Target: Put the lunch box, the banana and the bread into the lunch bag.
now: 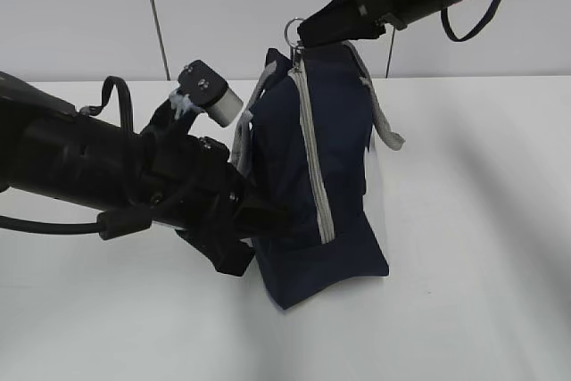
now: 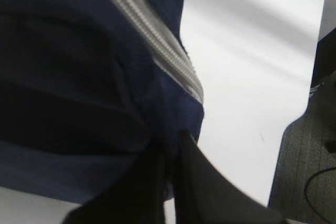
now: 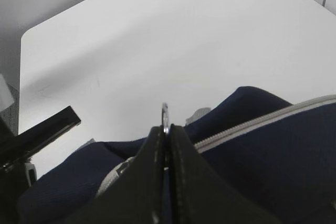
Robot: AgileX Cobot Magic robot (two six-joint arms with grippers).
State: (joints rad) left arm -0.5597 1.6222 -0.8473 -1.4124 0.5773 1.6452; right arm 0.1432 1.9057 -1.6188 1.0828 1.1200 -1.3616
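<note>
The navy lunch bag (image 1: 303, 185) stands upright on the white table (image 1: 482, 292), its grey zipper (image 1: 312, 149) running down the facing side. At the bag's top, my right gripper (image 1: 308, 33) is shut on the metal ring pull (image 1: 294, 28). The right wrist view shows the ring pull (image 3: 165, 113) sticking out from between the closed jaws of the right gripper (image 3: 167, 129). My left gripper (image 1: 259, 216) is shut on a fold of fabric low on the bag's left side. In the left wrist view the left gripper (image 2: 170, 150) pinches the lunch bag (image 2: 79, 77) below the zipper (image 2: 152, 40). The lunch box, banana and bread are out of view.
A grey strap handle (image 1: 384, 122) hangs down the bag's right side, beside a white panel (image 1: 379, 194). The left arm (image 1: 80, 167) lies low across the table's left half. The table's edge (image 2: 294, 114) and the dark floor (image 2: 304, 166) show in the left wrist view.
</note>
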